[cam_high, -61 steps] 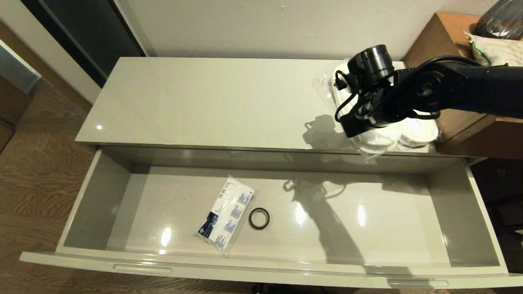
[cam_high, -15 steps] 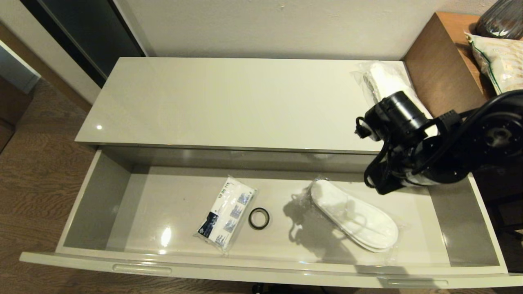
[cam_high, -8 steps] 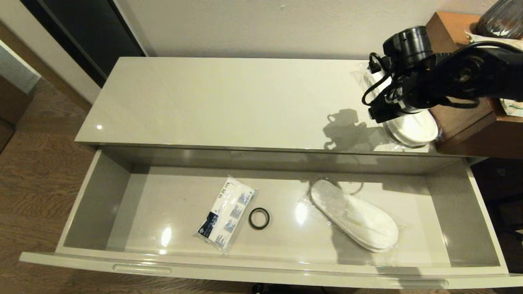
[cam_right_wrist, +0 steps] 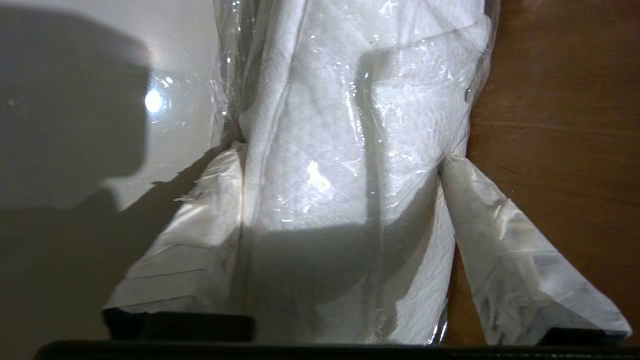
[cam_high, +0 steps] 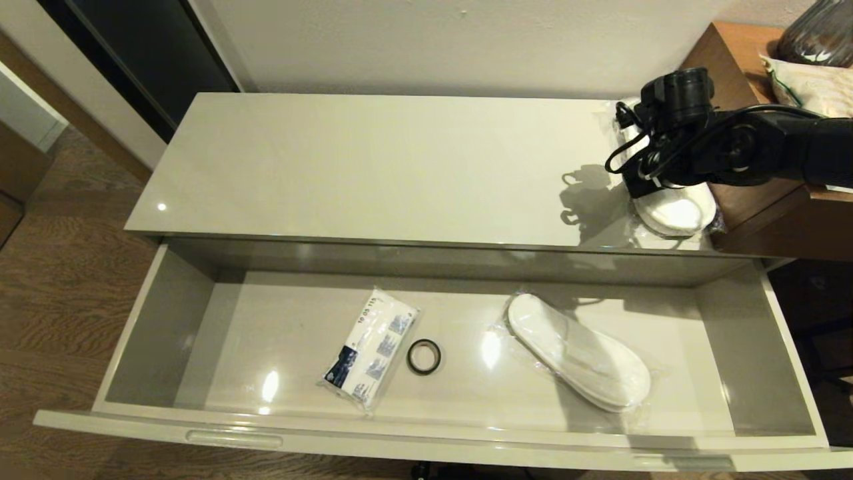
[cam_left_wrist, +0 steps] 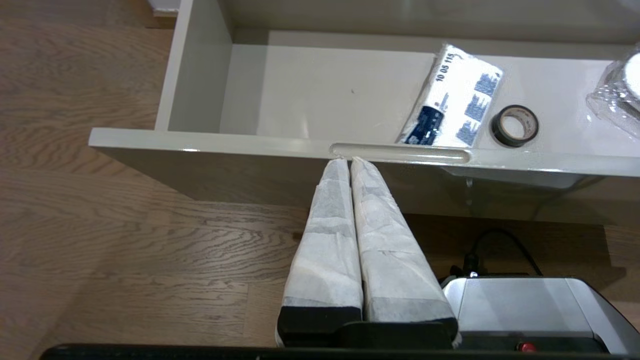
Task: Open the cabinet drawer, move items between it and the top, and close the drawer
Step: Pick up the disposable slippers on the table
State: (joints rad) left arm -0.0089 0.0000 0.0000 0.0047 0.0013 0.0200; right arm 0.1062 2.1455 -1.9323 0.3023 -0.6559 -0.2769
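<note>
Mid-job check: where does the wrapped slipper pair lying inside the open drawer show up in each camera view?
Head view: the slipper pair in the drawer lies on the drawer floor, right of the black ring.
Left wrist view: only its wrapped end shows, at the frame edge past the ring.
Right wrist view: not in it.
Shared landmark: the black ring beside the blue-and-white packet.

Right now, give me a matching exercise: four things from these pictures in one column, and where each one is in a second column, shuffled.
Things:
1. black ring
2. printed packet
3. left end effector
4. right end effector

Places:
A. open, astride the slippers on the top
B. shut, outside the drawer front
C. drawer floor, between packet and second slippers
D. drawer floor, left of the ring

Pairs: 1-C, 2-D, 3-B, 4-A
</note>
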